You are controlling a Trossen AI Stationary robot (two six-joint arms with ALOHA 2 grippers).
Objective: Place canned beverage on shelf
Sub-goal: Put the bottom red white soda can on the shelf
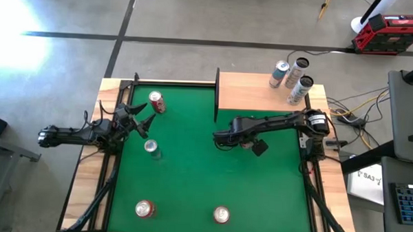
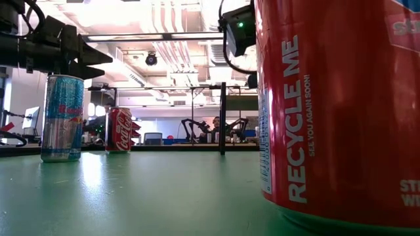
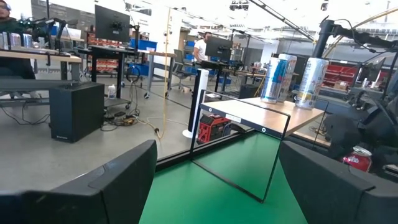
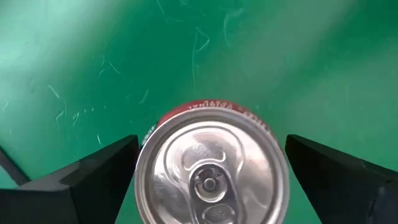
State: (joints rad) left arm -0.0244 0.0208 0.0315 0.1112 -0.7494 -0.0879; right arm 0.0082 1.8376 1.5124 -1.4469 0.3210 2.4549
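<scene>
A red can (image 4: 211,180) stands upright on the green felt, seen from above in the right wrist view. My right gripper (image 4: 211,146) hangs over it, pointing steeply down and open, one finger on each side of the can's top with no touch showing. In the high view my right gripper (image 1: 223,138) hides this can. The shelf (image 1: 255,97), a light-wood board with black posts at the far right, carries three tall cans (image 1: 290,76). My left gripper (image 1: 139,118) waits open at the table's left edge, level.
More cans stand on the felt: a red one (image 1: 156,102) at the far left, a silver-blue one (image 1: 152,149) near my left gripper, and two red ones (image 1: 145,209) (image 1: 221,214) at the near edge. The last fills the low view's right.
</scene>
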